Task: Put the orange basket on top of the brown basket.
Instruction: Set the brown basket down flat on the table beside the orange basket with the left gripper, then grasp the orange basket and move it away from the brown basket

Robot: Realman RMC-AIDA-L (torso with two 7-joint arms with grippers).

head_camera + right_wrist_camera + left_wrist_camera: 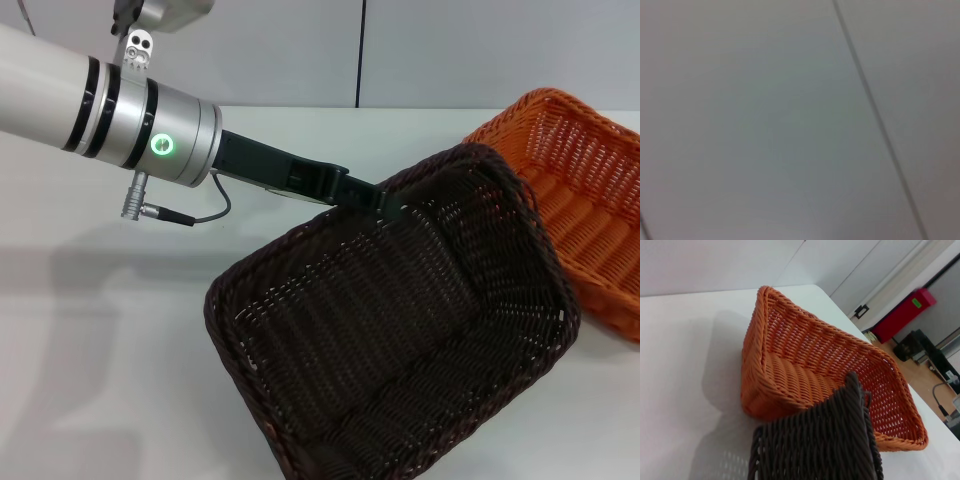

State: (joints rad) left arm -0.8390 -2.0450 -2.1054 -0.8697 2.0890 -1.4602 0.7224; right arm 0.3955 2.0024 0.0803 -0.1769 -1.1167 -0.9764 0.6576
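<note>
The brown basket (pixel 400 330) fills the middle of the head view, tilted, with its far rim raised. My left gripper (pixel 385 205) reaches in from the left and is opening at that far rim. The orange basket (pixel 580 190) stands on the white table (pixel 100 330) to the right, just behind the brown one, whose rim overlaps its near side. The left wrist view shows the orange basket (pixel 805 375) empty on the table, with the brown basket's (pixel 815 445) weave close in front of it. My right gripper is out of view.
A grey panelled wall (pixel 450 50) runs behind the table. The left wrist view shows the table's edge (pixel 920 405) beyond the orange basket, with a red box (pixel 902 312) and floor clutter past it. The right wrist view shows only a grey panel (pixel 790 125).
</note>
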